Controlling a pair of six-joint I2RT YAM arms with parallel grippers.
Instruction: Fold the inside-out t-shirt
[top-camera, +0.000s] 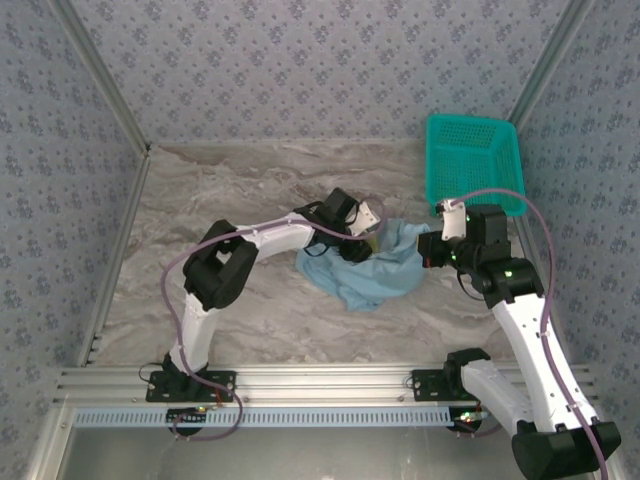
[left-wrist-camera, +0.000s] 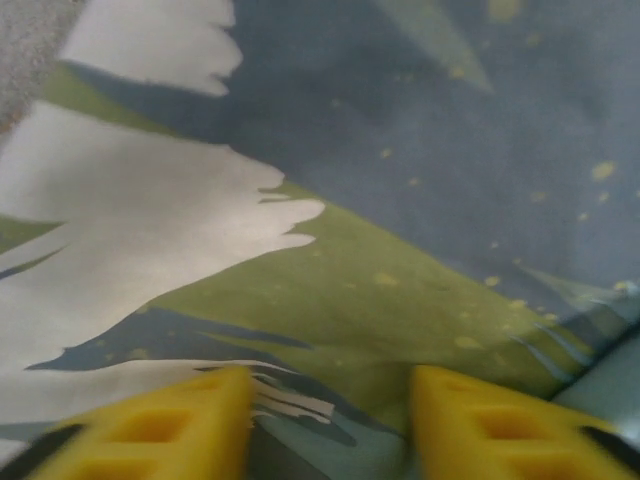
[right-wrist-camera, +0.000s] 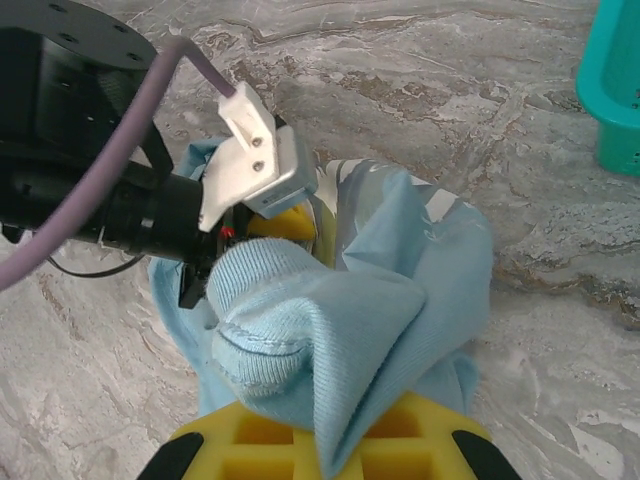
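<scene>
The inside-out t-shirt (top-camera: 365, 268) lies crumpled in a light-blue heap at the table's middle. My left gripper (top-camera: 364, 236) is pushed down into the heap's far side. Up close, its yellow fingers (left-wrist-camera: 170, 425) stand apart with a fold of the shirt's green, white and grey print (left-wrist-camera: 400, 280) lying between them, not pinched. My right gripper (top-camera: 432, 250) sits at the heap's right edge. It is shut on a bunched fold of the light-blue cloth (right-wrist-camera: 340, 320), which hangs down from its yellow jaws (right-wrist-camera: 335, 445), with a ribbed hem showing.
A teal mesh basket (top-camera: 475, 160) stands at the back right, its corner showing in the right wrist view (right-wrist-camera: 615, 90). Bare marble tabletop (top-camera: 230, 190) stretches left of and behind the shirt. Patterned walls close in the sides and back.
</scene>
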